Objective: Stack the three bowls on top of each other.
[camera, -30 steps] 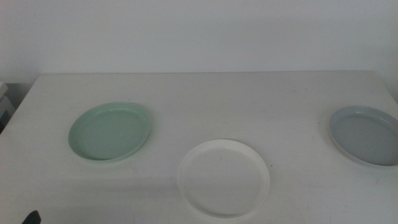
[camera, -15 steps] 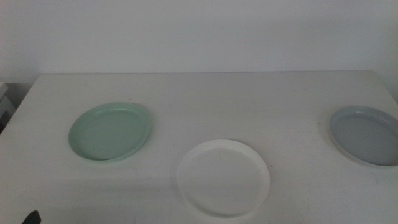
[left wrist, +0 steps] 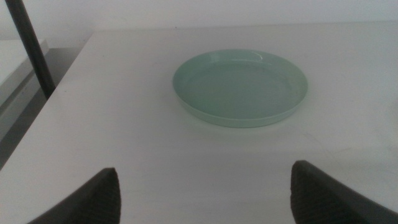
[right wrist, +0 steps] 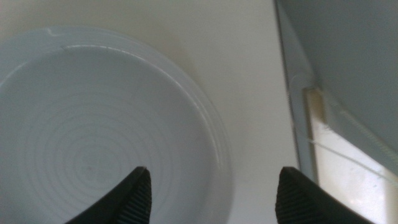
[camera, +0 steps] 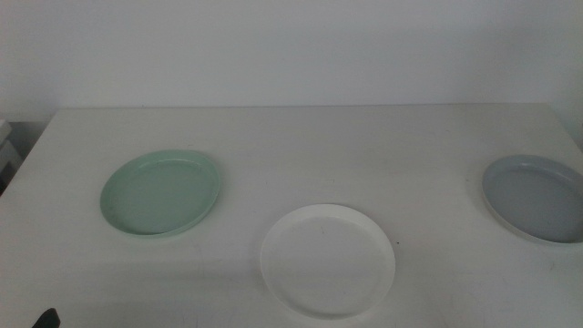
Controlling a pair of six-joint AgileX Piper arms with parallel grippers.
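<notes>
Three bowls sit apart on the white table. The mint green bowl (camera: 161, 193) is at the left, the white bowl (camera: 328, 260) at the front middle, and the pale grey-blue bowl (camera: 536, 197) at the right edge. My left gripper (left wrist: 204, 169) is open and empty, low at the table's front left; only a dark tip (camera: 46, 319) of it shows in the middle view. The mint green bowl (left wrist: 240, 87) lies ahead of it. My right gripper (right wrist: 214, 171) is open and empty, close above the rim of the grey-blue bowl (right wrist: 93, 137). The right arm is outside the middle view.
The white table (camera: 301, 146) ends just beyond the grey-blue bowl, and its edge (right wrist: 286, 93) shows in the right wrist view. A dark pole (left wrist: 30, 46) stands off the table's left side. A white wall runs behind the table.
</notes>
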